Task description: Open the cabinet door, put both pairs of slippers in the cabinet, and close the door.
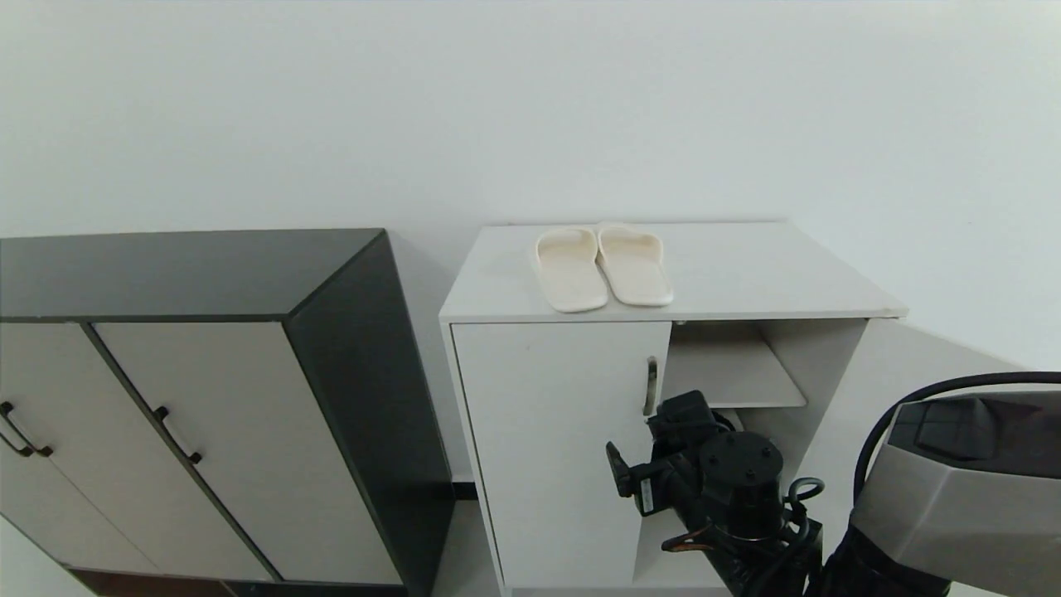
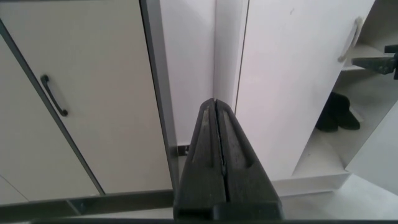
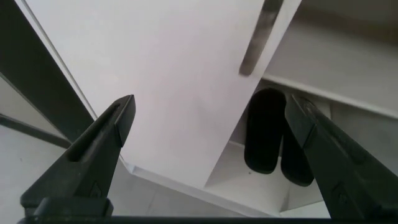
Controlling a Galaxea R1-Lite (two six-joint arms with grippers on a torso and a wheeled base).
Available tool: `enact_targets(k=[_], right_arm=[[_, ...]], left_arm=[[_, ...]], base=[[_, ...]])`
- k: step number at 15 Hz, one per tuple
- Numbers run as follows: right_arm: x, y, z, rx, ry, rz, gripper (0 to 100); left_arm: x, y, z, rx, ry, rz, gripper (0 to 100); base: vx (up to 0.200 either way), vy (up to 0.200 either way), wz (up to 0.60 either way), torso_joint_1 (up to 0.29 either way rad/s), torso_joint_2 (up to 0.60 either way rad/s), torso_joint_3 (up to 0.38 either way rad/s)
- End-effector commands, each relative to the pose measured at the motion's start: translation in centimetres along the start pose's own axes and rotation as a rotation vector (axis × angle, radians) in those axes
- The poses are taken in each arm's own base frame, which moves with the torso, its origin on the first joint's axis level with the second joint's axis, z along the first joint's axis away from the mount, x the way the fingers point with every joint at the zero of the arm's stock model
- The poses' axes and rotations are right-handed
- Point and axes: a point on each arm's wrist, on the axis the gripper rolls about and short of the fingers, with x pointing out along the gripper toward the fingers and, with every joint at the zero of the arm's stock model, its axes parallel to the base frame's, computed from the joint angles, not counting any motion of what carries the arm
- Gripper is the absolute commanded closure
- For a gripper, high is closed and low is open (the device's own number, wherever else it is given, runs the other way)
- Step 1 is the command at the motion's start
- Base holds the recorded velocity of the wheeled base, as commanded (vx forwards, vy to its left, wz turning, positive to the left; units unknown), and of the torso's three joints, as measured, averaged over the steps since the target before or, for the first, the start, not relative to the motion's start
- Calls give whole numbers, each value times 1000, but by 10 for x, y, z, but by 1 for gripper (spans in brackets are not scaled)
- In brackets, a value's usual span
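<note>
1. Dark cabinet (image 1: 191,274), far left: black top and side, three pale doors, each with a black bar handle (image 1: 176,434).

2. Left gripper (image 2: 216,106): black fingers pressed flat together with nothing between them, low down and facing the gap between the dark cabinet and the white one.

3. White cabinet (image 1: 746,274), centre, against the wall just beside the dark cabinet. Its left door (image 1: 547,448) is closed and plain white, with a slim vertical metal handle (image 1: 651,385) at its right edge. The right half stands open to view and has one white shelf (image 1: 729,373) in the upper part.

4. Cream slippers (image 1: 630,267), one pair: open-toed slides with a smooth moulded look, lying side by side and touching on the cabinet top. They sit left of centre, with their near ends at the front edge.

5. Right gripper (image 3: 209,106): fingers spread wide and holding nothing, in front of the closed door's right edge, near and below the handle.

6. Black slippers (image 3: 267,130), one pair: side by side on the floor of the open compartment, just beyond the closed door's edge and under the shelf.
</note>
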Motion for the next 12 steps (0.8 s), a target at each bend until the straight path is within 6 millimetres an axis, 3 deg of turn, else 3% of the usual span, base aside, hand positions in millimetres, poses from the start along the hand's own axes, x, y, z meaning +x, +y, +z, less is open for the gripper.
enact_targets(k=[1,12], right_arm=[[0,0,0,-1,1,0,0],[1,0,-2,-6,5,0,0]], left_arm=[[0,0,0,0,1,0,100],[0,0,0,-1,1,0,100]], base=[[0,0,0,203,-530,-315],[0,0,0,242,-561,-317]])
